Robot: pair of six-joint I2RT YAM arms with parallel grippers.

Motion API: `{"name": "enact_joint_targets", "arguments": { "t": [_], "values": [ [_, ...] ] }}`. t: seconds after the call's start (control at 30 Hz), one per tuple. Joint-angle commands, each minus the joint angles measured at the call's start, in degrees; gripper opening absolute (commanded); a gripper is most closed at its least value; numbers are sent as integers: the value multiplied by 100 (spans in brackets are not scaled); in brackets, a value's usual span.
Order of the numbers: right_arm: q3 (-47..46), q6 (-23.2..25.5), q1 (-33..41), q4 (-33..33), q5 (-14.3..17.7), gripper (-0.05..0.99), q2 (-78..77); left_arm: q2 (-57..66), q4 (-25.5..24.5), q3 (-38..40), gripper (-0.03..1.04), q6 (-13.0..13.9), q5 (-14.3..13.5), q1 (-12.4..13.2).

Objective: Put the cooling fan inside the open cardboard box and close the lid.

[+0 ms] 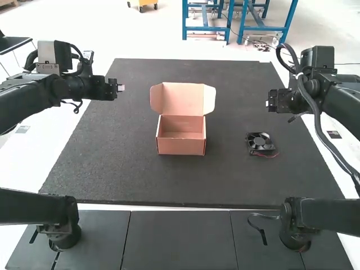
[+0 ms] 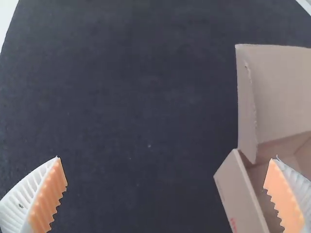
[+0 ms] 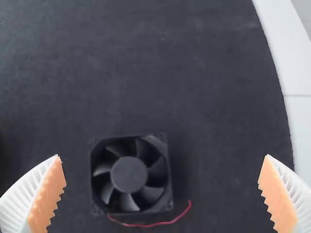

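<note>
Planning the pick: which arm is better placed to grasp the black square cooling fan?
Right, likely: right gripper hangs open near the fan; left gripper is by the brown cardboard box.

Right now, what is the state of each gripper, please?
Left gripper: open, holding nothing.
Right gripper: open, holding nothing.

Table (image 1: 22, 163): white top, bare strips showing L & R of mat. Mat (image 1: 112, 157): black, grainy, rect., lies flat, covers most of the top. Panels (image 1: 180, 239): dark, smooth, row along near edge. Light: even, shadows soft.
</note>
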Motion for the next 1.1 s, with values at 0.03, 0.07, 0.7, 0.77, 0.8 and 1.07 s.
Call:
{"name": "enact_joint_targets", "arguments": {
  "t": [0.03,0.07,0.7,0.77,0.8,1.07],
  "values": [
    [-46,-762,-178,180,250,91,333,13,283,-73,96,107,246,-50],
    [-73,-797,-249,180,241,91,429,13,335,-143,96,98,263,-50],
    [402,-340,-934,-66,-620,90,2336,329,-473,-11,96,740,878,-296],
    [428,-287,-934,-128,-708,90,2433,321,-482,15,96,766,1089,-269],
    [446,-270,-934,-128,-708,90,2477,303,-482,24,96,766,1116,-278],
    [683,-173,-934,-128,-717,90,2899,-198,-658,41,96,740,1327,-357]
  ]
}}
